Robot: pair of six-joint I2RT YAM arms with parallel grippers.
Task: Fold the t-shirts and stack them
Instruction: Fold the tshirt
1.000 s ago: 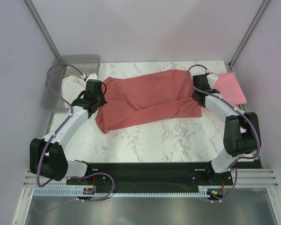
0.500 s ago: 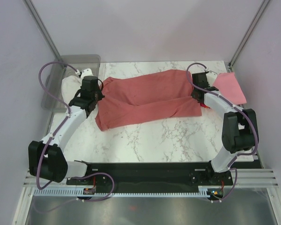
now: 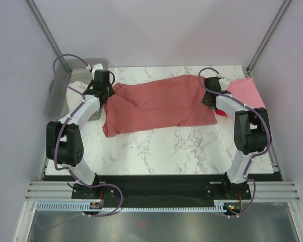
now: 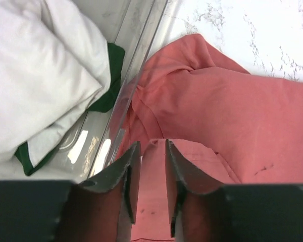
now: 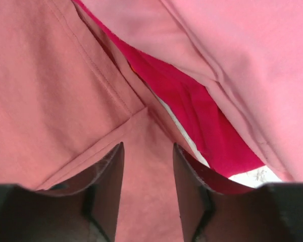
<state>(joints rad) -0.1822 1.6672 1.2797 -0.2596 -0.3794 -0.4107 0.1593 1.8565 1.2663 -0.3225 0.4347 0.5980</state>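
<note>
Now: my left pincer (image 4: 151, 146) and right pincer (image 5: 148, 146) stand parted, holding nothing, over opposite ends of the salmon-red t-shirt (image 3: 156, 106) spread on the table (image 3: 192, 146). Judged light, limp, prone to sag; best pinched at edge seams.

The top external camera looks down from above and behind the arm bases, taking in the whole counter (image 3: 156, 146). The left wrist camera hangs close over the left end of the salmon-red t-shirt (image 4: 232, 116), looking past the left gripper (image 4: 151, 146). The right wrist camera sits closer still, over that shirt's right end. All three views share this shirt.
</note>
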